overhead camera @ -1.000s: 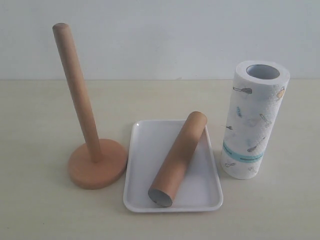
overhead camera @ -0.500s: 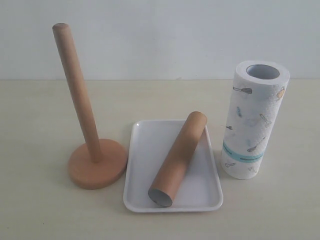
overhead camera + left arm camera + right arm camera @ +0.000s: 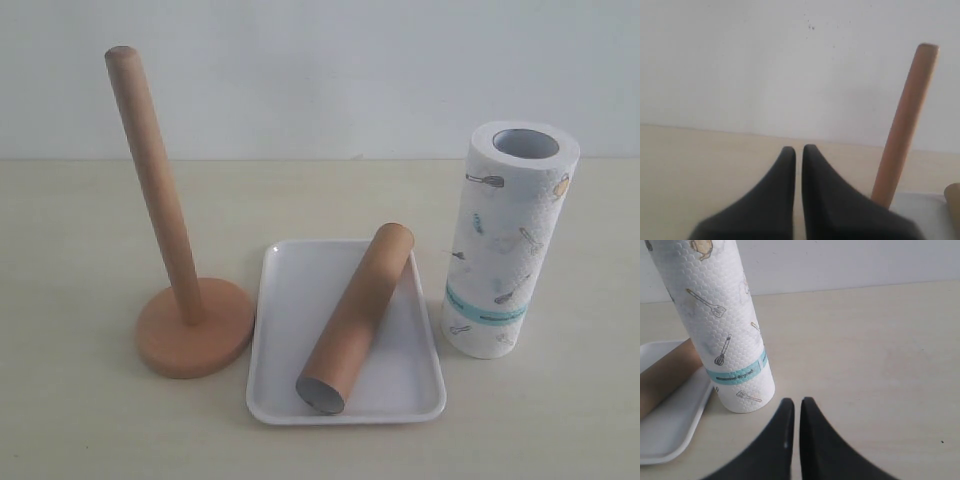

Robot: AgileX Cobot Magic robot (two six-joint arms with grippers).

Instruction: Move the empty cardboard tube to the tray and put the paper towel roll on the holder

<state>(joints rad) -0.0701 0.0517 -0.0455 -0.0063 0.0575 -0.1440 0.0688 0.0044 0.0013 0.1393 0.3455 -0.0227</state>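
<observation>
The brown cardboard tube lies slantwise in the white tray, its far end resting on the rim. To the tray's left stands the wooden holder, its pole bare. The paper towel roll stands upright on the table right of the tray. Neither gripper shows in the exterior view. My left gripper is shut with nothing in it, the holder's pole off to one side. My right gripper is shut and empty, held above the table well short of the roll.
A pale wall rises behind the beige table. In the left wrist view a corner of the tray shows past the pole.
</observation>
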